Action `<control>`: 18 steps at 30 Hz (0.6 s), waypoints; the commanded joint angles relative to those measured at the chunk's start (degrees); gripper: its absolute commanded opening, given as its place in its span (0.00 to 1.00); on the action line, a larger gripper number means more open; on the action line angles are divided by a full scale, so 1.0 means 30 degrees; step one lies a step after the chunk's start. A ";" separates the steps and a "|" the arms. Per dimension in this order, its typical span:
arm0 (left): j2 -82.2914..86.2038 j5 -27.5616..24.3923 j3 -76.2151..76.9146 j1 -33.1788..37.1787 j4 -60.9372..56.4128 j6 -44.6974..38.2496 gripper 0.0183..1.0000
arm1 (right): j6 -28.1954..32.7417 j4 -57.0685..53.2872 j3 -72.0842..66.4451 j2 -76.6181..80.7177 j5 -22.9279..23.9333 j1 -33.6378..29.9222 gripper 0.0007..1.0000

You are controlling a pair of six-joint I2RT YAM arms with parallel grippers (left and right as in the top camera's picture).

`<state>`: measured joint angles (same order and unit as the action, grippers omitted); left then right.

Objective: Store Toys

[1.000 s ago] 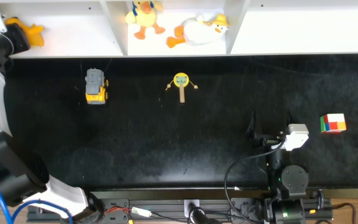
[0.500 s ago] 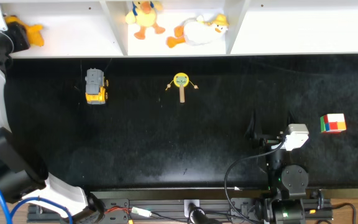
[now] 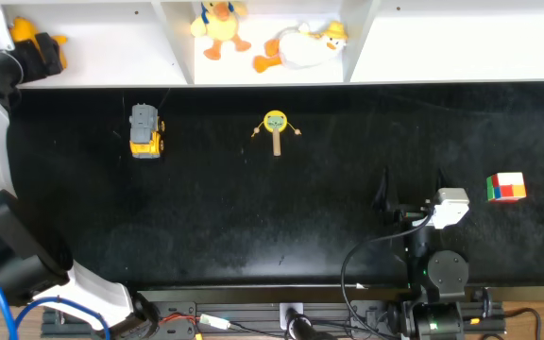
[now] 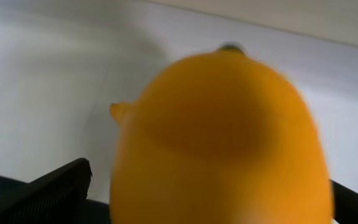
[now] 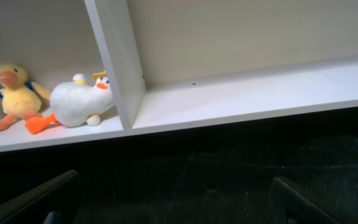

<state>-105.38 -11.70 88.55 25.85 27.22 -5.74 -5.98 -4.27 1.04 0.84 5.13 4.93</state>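
Step in hand: putting the orange toy (image 4: 222,143) into the left compartment of the white shelf (image 3: 111,66), at the upper left of the overhead picture.
Left gripper (image 4: 210,193): up at the shelf's left compartment. The toy sits between its fingers but they are wide open and have let go of it.
Right gripper (image 3: 411,194): well above the right of the black table (image 3: 253,227), fingers spread wide with nothing between them.
Doing it well: that means bringing the toy right down onto the shelf floor and well inside the front lip before letting go. It looks round, so dropped from any height it may roll back out. With the fingers open, back straight out without brushing it.
Done already: a yellow duck (image 3: 220,24) and a white duck (image 3: 300,45) lie side by side in the middle compartment.
Left to store, by my count: the toy truck (image 3: 145,130), the little rattle (image 3: 275,127) and the coloured cube (image 3: 505,187), all well apart on the table.
Overhead view: gives the layout, meaning which compartment the toy is in and what remains on the table.
Left wrist view: gives the open fingers up close, but the toy hides the shelf floor beneath it.
Right wrist view: looks across at both ducks and the bare right compartment beside them — it shows the shelf's depth, which the overhead picture flattens.
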 commanded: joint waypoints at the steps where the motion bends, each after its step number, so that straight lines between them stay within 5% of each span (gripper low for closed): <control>1: 0.1698 0.0109 0.0335 0.0007 0.1049 -0.0087 1.00 | -0.0087 0.0073 -0.0262 -0.0197 0.0095 0.0102 1.00; 18: 0.7242 0.0495 -0.0474 -0.0663 1.3092 -0.0954 1.00 | -0.0087 0.0073 -0.0262 -0.0197 0.0095 0.0102 1.00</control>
<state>-85.36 -10.26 88.62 25.30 64.69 -6.44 -5.98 -4.27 1.04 0.84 5.13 4.91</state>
